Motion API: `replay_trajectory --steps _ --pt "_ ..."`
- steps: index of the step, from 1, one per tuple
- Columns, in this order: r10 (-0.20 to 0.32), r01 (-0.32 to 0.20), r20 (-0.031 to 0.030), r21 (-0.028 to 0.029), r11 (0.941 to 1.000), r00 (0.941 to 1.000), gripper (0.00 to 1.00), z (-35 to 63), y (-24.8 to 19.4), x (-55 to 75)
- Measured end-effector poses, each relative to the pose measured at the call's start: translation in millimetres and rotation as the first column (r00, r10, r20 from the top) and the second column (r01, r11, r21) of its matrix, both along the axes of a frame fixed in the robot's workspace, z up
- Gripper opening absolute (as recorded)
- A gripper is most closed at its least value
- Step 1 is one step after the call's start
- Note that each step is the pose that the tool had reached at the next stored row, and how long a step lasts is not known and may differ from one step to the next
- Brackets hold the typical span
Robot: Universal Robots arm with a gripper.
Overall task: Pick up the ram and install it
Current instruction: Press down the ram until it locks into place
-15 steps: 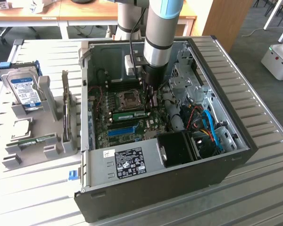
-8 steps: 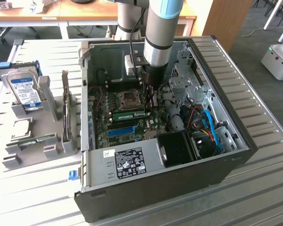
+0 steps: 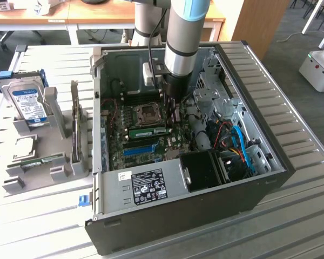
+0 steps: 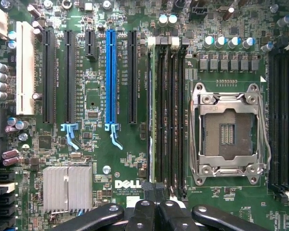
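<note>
The ram (image 3: 148, 131) is a green stick with dark chips, standing on edge in a memory slot of the motherboard (image 3: 124, 121), beside the CPU socket (image 3: 149, 111). In the wrist view the ram (image 4: 151, 110) is seen edge-on as a thin pale line in the outermost of several black slots. My gripper (image 3: 174, 115) hangs inside the open computer case, over one end of the stick. Its black fingers (image 4: 143, 214) are pressed together, so the gripper (image 4: 156, 211) is shut with nothing between them. I cannot tell whether the fingertips touch the ram.
A blue slot (image 4: 110, 77) and black expansion slots lie beside the memory slots. On the grey rack (image 3: 54, 167) at the exterior view's left stand a silver hard drive (image 3: 28, 103) and another green stick (image 3: 36, 162). Drive cages and blue cables (image 3: 243, 145) crowd the case's other side.
</note>
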State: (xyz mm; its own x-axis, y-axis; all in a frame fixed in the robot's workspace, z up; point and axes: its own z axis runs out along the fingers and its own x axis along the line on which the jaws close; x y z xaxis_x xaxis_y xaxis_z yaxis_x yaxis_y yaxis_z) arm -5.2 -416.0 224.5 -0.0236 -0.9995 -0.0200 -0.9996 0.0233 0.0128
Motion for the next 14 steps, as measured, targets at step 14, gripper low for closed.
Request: replay_trajectory --steps 14 --pt "0.000 0.000 -0.0006 -0.0008 1.0000 1.0000 0.11 22.0 -0.1 0.2"
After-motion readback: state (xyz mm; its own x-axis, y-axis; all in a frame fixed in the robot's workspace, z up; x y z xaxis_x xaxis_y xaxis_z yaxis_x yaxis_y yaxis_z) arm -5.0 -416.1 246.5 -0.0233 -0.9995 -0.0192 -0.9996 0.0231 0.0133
